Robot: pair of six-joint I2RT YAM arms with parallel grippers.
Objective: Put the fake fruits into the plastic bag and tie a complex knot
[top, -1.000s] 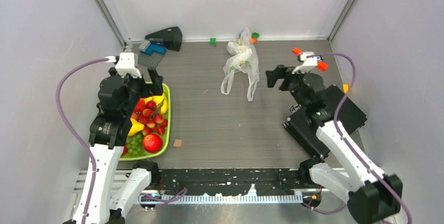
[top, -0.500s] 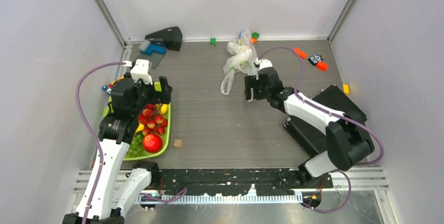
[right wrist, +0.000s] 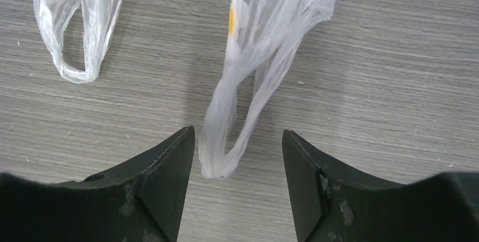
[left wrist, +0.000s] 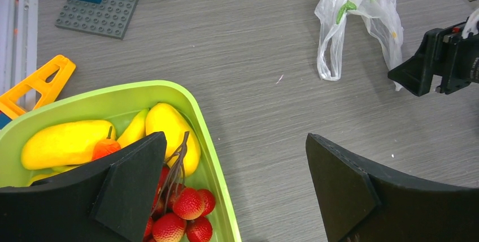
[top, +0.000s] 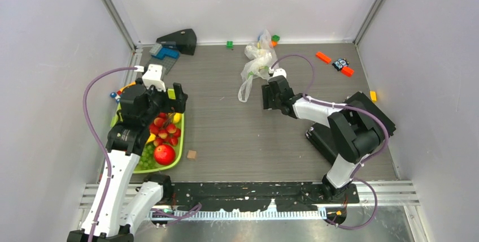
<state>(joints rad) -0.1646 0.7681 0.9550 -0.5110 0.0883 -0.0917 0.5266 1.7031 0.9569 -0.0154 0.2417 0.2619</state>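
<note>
Bag [top: 258,64] lies crumpled at far centre of the table [top: 237,134], mouth end toward the arms, two handle loops trailing flat on the wood. Something green and something yellow show through the plastic; cannot tell what. In the right wrist view the bag [right wrist: 265,21] is cut off at the top edge, only loops and lower folds visible.

Right gripper [top: 265,97] sits low at the right-hand loop. Wrist view: right gripper [right wrist: 237,137] has fingers apart, one each side of the loop end [right wrist: 223,157], small gaps both sides, no clamp visible.

Fruits [top: 161,132] are in the green tray [top: 182,137] at the left, well apart from the bag. Apple [top: 164,154] and grapes [top: 146,157] at the near end, strawberries and yellow pieces further back. Left arm covers part of the tray from above.

Left gripper [top: 172,102] hangs over the tray's far end, fingers wide apart, holding nothing. In its own view the left gripper [left wrist: 234,140] frames the tray rim [left wrist: 141,88]; one finger hides part of the mango [left wrist: 65,143] and strawberries [left wrist: 186,214].

Blue and grey bricks [top: 164,55] and a black wedge [top: 179,39] sit far left. Small brown cube [top: 192,154] lies just beside the tray.
</note>
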